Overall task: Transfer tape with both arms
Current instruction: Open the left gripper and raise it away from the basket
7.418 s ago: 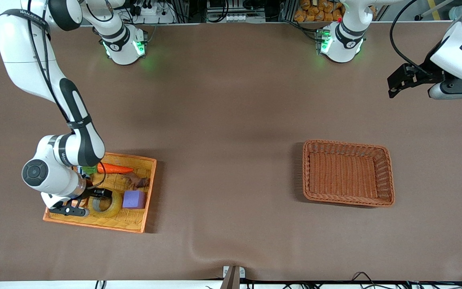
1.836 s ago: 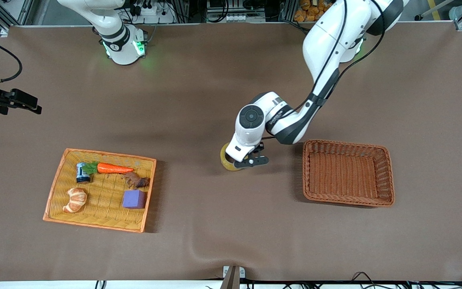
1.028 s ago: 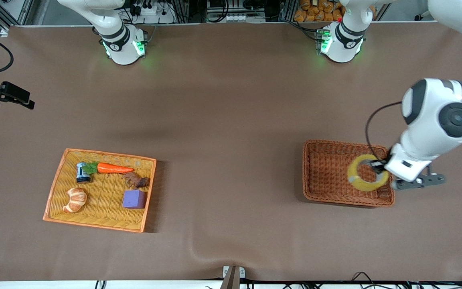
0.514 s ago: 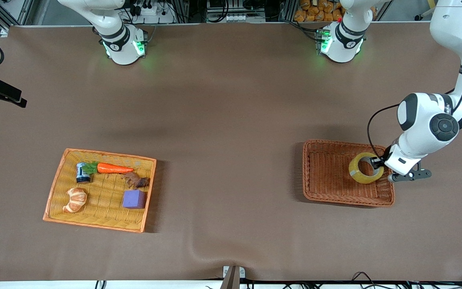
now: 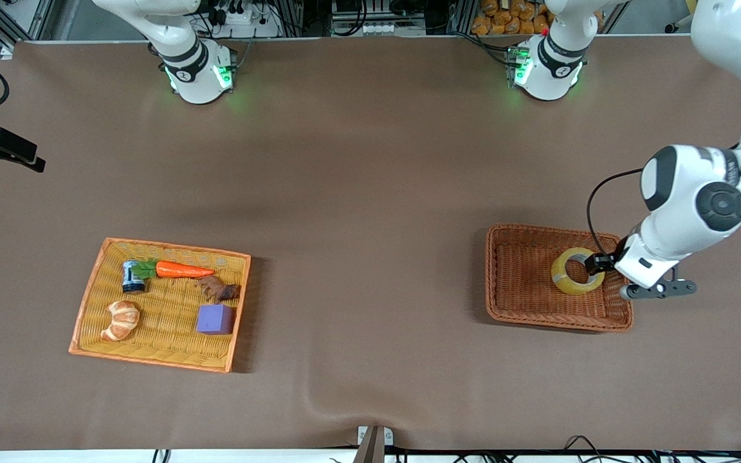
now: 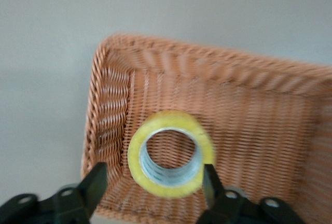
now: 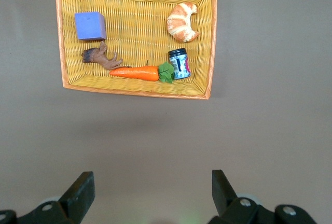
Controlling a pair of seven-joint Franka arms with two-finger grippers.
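The yellow tape (image 5: 577, 272) lies in the brown wicker basket (image 5: 525, 283), at the side toward the left arm's end of the table. My left gripper (image 5: 601, 265) hangs just above it, open. In the left wrist view the tape (image 6: 171, 154) sits between the two black fingers (image 6: 97, 183); one finger stands clear of it and the other is at its edge. The basket floor (image 6: 249, 120) shows through the tape's hole. My right gripper (image 5: 5, 152) waits in the air over the right arm's end of the table, open and empty (image 7: 151, 190).
An orange tray (image 5: 87, 302) toward the right arm's end holds a carrot (image 5: 181, 270), a croissant (image 5: 121, 319), a purple cube (image 5: 215, 319), a small dark can (image 5: 131, 276) and a brown toy (image 5: 219, 289). The right wrist view looks down on this tray (image 7: 136, 92).
The left arm carried the tape over the basket and opened its fingers. The tape now lies in the basket, shifted slightly toward the basket's middle. The right arm has risen well above the tray.
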